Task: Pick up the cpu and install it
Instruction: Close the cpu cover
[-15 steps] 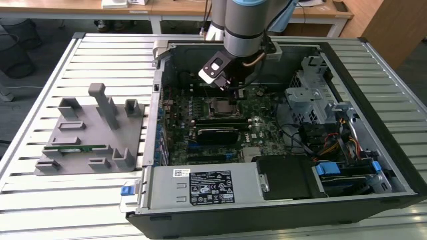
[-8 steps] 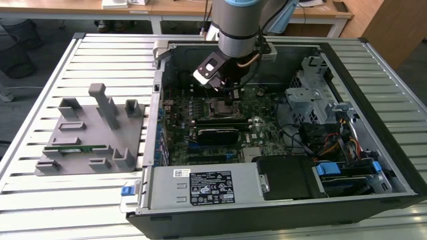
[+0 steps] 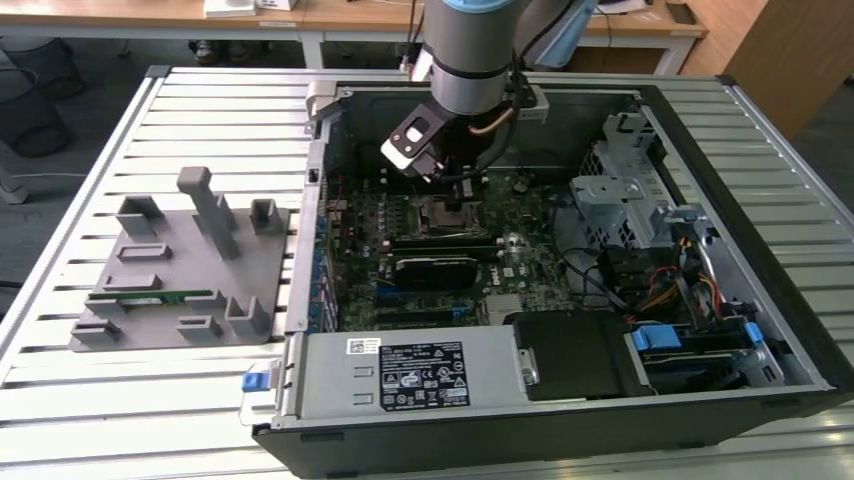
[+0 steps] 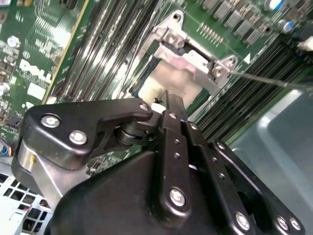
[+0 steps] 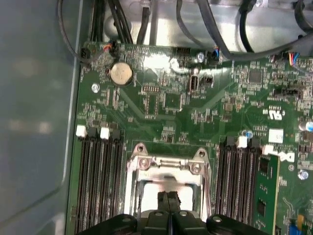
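Note:
The cpu (image 4: pixel 178 73) is a silvery square with a pale edge, lying flat inside the metal socket frame (image 5: pixel 168 164) on the green motherboard; it also appears in the first wrist view as the cpu (image 5: pixel 149 188). My gripper (image 4: pixel 167 100) hangs straight over it with its black fingers pressed together, tips at the chip's near edge. I cannot tell whether they touch it. The first wrist view shows the gripper (image 5: pixel 168 197) shut with nothing between the fingers. In the exterior view the gripper (image 3: pixel 454 195) reaches down into the open computer case (image 3: pixel 320 110) above the socket (image 3: pixel 447 212).
Black memory slots (image 5: pixel 100 181) flank the socket, and a green memory module (image 5: pixel 266 196) stands in one. A black block (image 3: pixel 434 268) lies just beside the socket. Cables and a drive cage (image 3: pixel 627 200) fill the exterior view's right. A grey parts fixture (image 3: pixel 187 260) sits outside the case.

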Tool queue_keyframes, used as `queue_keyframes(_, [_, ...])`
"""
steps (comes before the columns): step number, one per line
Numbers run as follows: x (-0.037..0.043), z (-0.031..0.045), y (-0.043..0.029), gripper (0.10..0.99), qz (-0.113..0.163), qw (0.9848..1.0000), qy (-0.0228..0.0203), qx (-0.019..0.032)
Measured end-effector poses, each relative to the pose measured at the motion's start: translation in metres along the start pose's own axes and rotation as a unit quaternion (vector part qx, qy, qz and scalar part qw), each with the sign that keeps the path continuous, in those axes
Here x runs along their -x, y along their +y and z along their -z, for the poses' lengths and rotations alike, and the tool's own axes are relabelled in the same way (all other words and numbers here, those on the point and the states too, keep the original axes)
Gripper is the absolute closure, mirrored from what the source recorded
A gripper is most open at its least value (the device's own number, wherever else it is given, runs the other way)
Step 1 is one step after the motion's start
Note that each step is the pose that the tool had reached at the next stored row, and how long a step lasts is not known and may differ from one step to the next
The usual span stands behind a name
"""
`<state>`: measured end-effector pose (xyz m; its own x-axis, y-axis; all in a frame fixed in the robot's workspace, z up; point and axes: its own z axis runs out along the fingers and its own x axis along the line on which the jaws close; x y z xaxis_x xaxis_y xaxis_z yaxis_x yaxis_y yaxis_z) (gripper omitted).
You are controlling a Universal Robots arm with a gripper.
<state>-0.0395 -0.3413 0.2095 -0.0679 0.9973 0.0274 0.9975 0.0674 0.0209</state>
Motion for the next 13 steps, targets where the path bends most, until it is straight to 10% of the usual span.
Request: queue_keyframes(13, [-0.0018, 0.0007, -0.0248, 0.980, 0.000, 1.0000, 0.0000, 0.0001])
